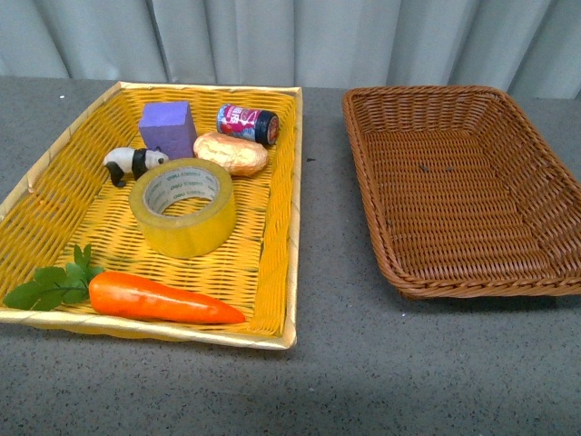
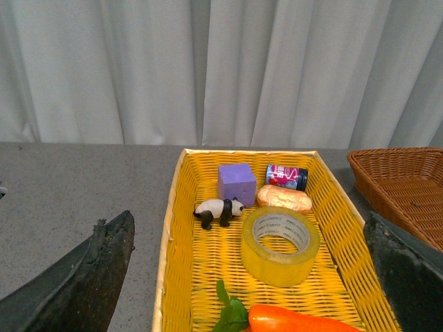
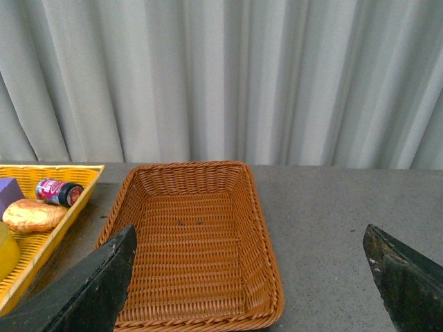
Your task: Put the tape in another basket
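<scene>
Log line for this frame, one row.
stage: not started | tape: in yellow tray | basket: empty | left pincer: open | right pincer: open

tape (image 1: 182,232) open above; panda (image 1: 132,163), bread (image 1: 231,153) just behind; basket (image 1: 454,182) unobstructed

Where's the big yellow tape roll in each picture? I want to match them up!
Front view: the tape lies in the middle of the yellow tray, just nearer than the bread roll.
Left wrist view: the tape lies in the same tray, beside the bread roll.
Right wrist view: only a yellow sliver of the tape shows at the picture's edge, near the bread roll.
Shared landmark: the bread roll.
</scene>
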